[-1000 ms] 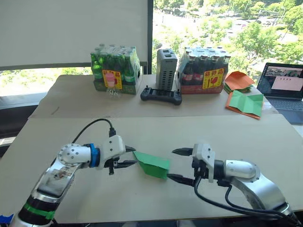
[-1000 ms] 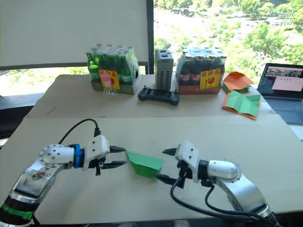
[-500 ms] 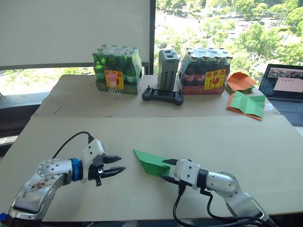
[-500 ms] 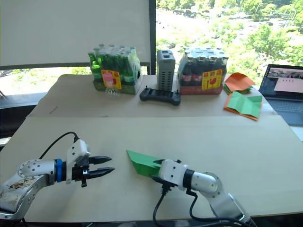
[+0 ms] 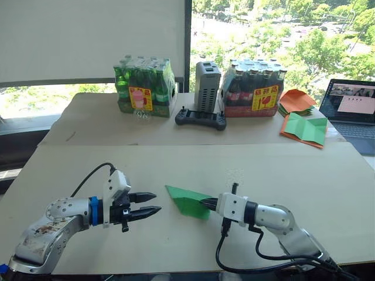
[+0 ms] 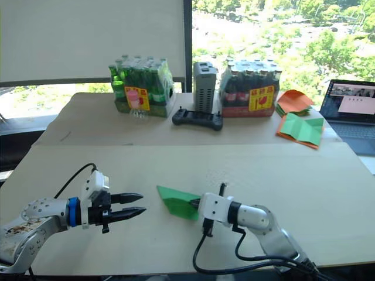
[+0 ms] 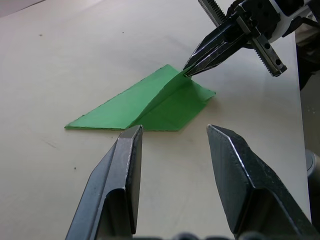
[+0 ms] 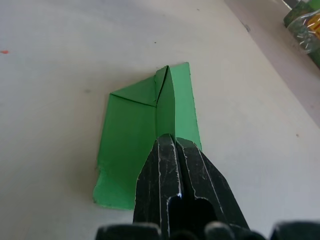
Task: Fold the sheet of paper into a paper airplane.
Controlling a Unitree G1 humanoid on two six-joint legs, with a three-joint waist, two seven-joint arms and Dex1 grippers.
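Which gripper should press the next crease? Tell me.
Left. The right gripper is shut on the bright green folded paper airplane's raised ridge, while the open left gripper faces it, apart.

1. The paper airplane (image 5: 188, 201) lay on the counter (image 5: 293, 170), between both hands.
2. The left hand (image 5: 153, 203) sat left of it, apart.
3. The right hand (image 5: 205, 203) pinched its right end.

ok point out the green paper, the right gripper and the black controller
green paper (image 5: 186, 200), left eye view, on its flat folded face
right gripper (image 7: 191, 70), left wrist view, at its closed tips on the paper's ridge
black controller (image 5: 200, 119), left eye view, on its middle
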